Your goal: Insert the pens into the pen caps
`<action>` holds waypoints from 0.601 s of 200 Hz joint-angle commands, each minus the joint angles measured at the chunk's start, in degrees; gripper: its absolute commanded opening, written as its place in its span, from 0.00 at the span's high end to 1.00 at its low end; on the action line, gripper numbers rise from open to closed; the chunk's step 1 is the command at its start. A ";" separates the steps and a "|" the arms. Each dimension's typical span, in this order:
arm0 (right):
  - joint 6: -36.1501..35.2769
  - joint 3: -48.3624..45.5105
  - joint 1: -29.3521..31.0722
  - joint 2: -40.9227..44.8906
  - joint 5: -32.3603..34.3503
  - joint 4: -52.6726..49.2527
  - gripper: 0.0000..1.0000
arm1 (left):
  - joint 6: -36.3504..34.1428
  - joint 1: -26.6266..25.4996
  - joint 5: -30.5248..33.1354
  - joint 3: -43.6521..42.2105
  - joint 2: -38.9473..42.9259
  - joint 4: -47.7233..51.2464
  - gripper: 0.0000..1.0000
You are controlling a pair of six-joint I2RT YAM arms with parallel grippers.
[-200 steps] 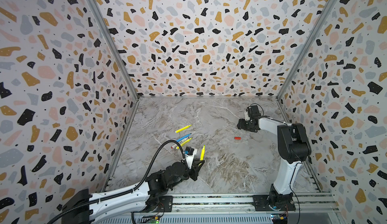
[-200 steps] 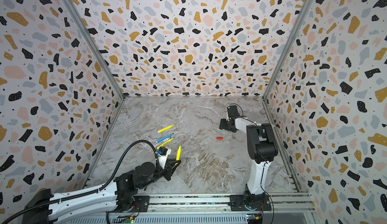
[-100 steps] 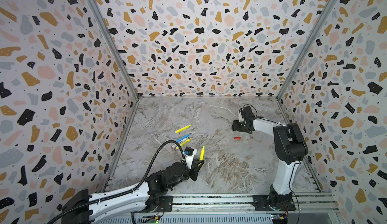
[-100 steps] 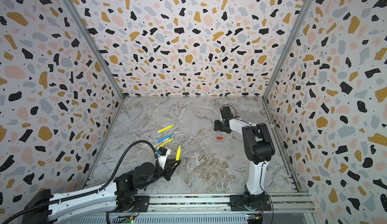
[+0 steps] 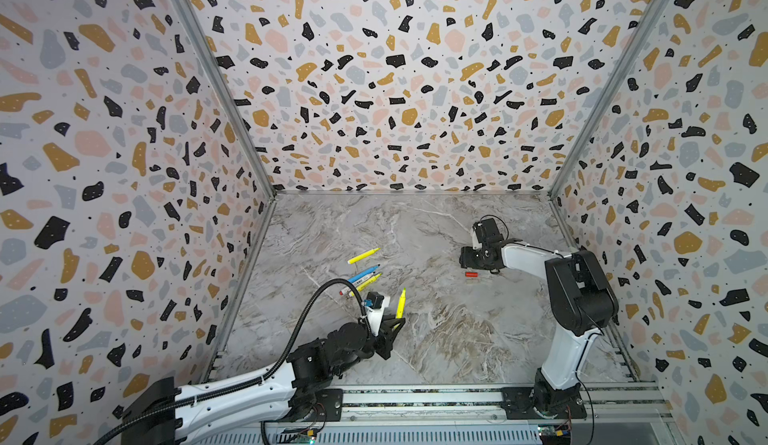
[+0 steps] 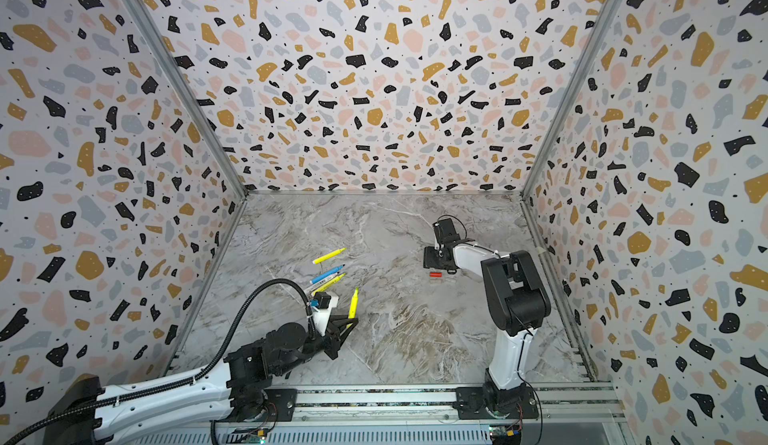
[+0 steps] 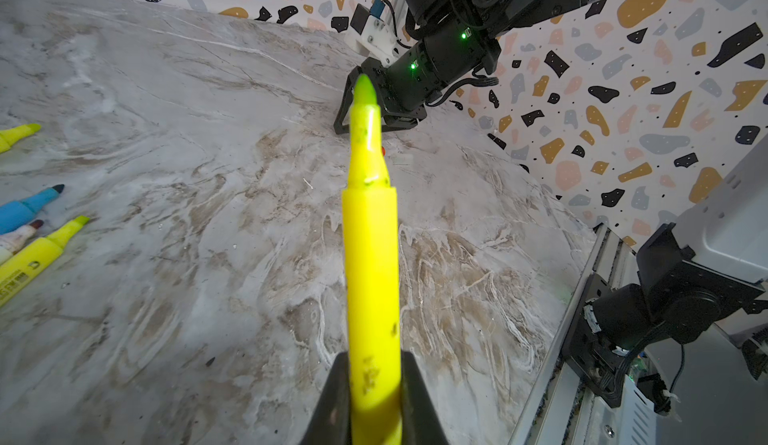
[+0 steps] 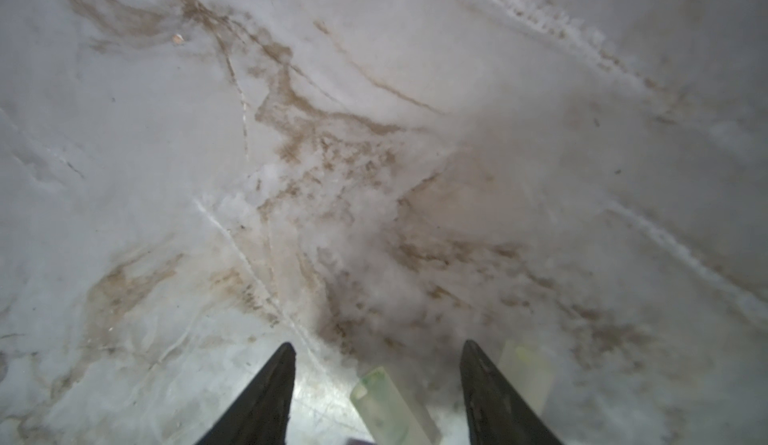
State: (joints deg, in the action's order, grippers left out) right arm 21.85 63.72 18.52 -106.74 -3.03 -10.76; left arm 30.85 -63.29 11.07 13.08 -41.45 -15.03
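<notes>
Speckled terrazzo walls [image 5: 374,68] box in a grey marble table [image 5: 436,339]. Left of the middle, four uncapped pens lie on it, tips toward the right and slightly away. A far yellow pen [image 5: 363,256] lies on its own. Nearer, a blue pen [image 5: 365,274] and a near yellow pen [image 5: 368,283] lie side by side, with a white pen with red ends [image 7: 18,235] just beside them, partly behind the left arm's cable in both top views. Just right of that group the left claw [image 5: 397,321] is clamped tight on the lower barrel of a held yellow pen [image 5: 400,302]. This pen is lifted off the table, its green tip pointing toward the right arm in the left wrist view. Further right a red cap [image 5: 471,274] lies alone on the marble, near the right claw [image 8: 378,344]. That claw sits low over the table with its fingers spread apart, holding nothing. A pale cap [image 8: 388,401] lies between them with gaps showing on both sides, and a second pale cap [image 8: 525,374] lies just outside one finger
</notes>
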 commanded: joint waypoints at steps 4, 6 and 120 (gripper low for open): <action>1.05 -1.72 0.57 1.90 0.93 -3.32 0.36 | -0.37 0.19 0.52 -0.62 0.71 -1.67 0.94; 1.08 -1.66 0.62 2.00 1.03 -3.44 0.36 | -0.36 0.20 0.53 -0.60 0.68 -1.67 0.94; 0.38 2.90 -1.62 10.12 8.52 -10.66 0.38 | -0.96 0.20 0.42 0.10 0.34 -1.26 0.93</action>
State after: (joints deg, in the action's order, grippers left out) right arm 22.87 64.49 19.20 -96.86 4.10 -17.39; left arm 30.83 -63.29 11.07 12.97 -41.17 -14.98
